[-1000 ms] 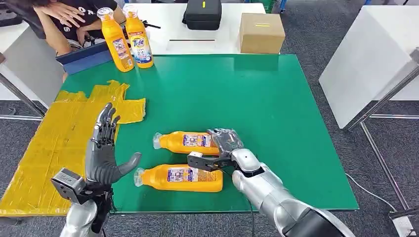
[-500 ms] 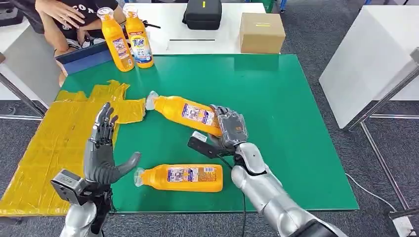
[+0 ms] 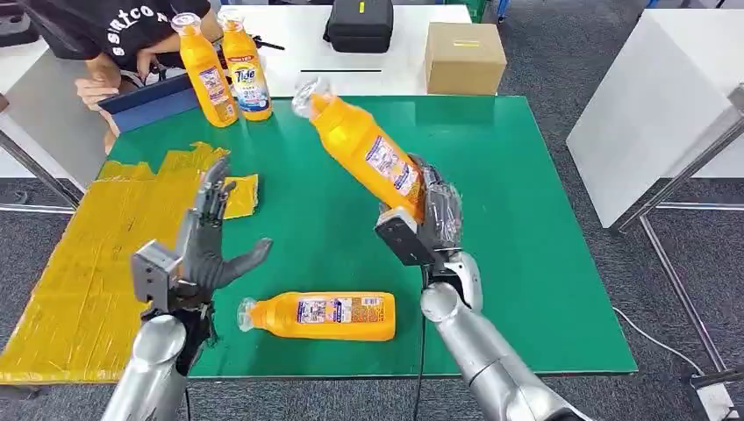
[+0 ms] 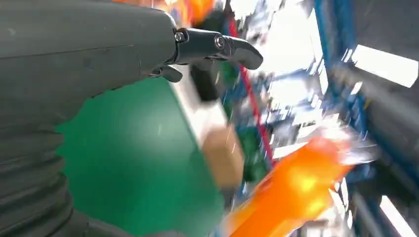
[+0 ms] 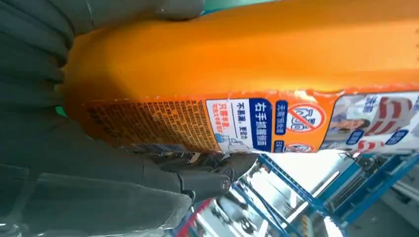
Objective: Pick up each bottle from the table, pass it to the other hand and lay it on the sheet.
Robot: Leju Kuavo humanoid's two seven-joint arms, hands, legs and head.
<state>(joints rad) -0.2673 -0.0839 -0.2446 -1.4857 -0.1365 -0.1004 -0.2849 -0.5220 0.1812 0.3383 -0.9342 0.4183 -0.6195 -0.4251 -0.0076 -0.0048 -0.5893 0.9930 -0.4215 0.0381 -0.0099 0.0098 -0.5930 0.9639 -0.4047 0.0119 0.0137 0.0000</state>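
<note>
Holding: the right hand (image 3: 430, 219) grips an orange bottle (image 3: 364, 149) by its base end, fingers wrapped around the body, raised above the green table (image 3: 518, 219).
Bottle tilt: it leans away from the fingers, with the clear cap end (image 3: 307, 92) up and toward the robot's left.
Close view of the grip: the right wrist view shows the orange body (image 5: 237, 59) pressed between the thick thumb and the darker fingers (image 5: 197, 182), its printed label facing the camera.
Left hand: the left hand (image 3: 211, 241) is raised with its fingers apart and the thumb spread to the side, holding nothing; the held bottle is off beyond its fingertips, apart from them.
Left wrist view: blurred; an orange shape (image 4: 296, 187) lies beyond the fingertip (image 4: 237, 47).
Second bottle: another orange bottle (image 3: 320, 316) lies on its side on the table, between the two forearms, below both sets of fingers.
Sheet: the yellow sheet (image 3: 79, 263) lies on the outer side of the left hand.
Far edge: two upright bottles (image 3: 224, 66) stand well beyond the left fingertips, with a person's arm (image 3: 96, 88) beside them.
</note>
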